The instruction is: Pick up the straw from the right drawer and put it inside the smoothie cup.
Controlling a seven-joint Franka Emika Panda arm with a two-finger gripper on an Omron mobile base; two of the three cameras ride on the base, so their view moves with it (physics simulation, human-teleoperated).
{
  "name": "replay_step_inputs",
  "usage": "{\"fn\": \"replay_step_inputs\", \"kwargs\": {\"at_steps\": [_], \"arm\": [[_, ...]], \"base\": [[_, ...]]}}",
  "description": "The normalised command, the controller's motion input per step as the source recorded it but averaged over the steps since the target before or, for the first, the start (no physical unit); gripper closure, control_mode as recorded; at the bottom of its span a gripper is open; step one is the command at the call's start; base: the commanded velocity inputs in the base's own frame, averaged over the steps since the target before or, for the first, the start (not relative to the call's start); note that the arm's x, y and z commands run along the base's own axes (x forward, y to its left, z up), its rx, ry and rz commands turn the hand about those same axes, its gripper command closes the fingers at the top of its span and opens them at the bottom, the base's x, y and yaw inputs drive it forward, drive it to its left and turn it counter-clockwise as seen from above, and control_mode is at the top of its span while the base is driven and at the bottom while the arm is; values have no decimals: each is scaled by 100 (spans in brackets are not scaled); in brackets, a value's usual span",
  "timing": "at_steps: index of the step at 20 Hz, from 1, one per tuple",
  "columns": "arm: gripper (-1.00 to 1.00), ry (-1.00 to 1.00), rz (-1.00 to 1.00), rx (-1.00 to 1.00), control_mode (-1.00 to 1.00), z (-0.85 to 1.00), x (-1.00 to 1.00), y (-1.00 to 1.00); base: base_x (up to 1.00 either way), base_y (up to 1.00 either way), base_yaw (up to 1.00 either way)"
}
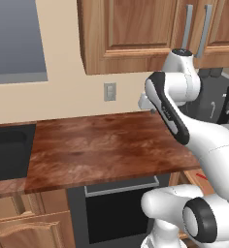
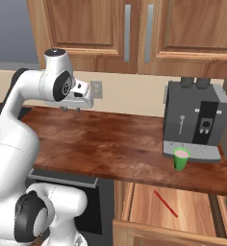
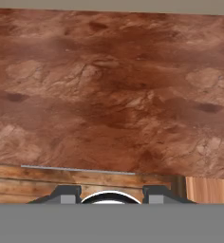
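Straw [image 2: 165, 203]: thin straight red stick, lying flat and slantwise on the floor of the right drawer [image 2: 192, 211], drawer standing pulled out beneath the counter [image 2: 115, 144].

Handling, judged: likely very light, fairly stiff, smooth and prone to rolling or slipping; narrow enough to pivot in a loose pinch; low profile leaving little to get under. Best hold probably near mid-length, pinching across the width, closing fully; a hold nearer one end possibly easing the later drop into the cup.

Smoothie cup [image 2: 181, 158]: small green tapered cup, standing upright on the counter just in front of the coffee machine [image 2: 195, 117]; light, likely tippable if nudged.

Gripper [image 2: 70, 109]: hovering above the counter's left part, well apart from drawer and cup, holding nothing; jaw spacing not readable at this size.
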Motion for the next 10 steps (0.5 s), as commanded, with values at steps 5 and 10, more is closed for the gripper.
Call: {"fn": "replay_step_inputs", "kwargs": {"at_steps": [5,10], "arm": [[-100,0,0,0,-100,-2,-26,0],[-100,0,0,0,-100,-15,-47,0]], "base": [[0,0,0],[0,0,0]]}}
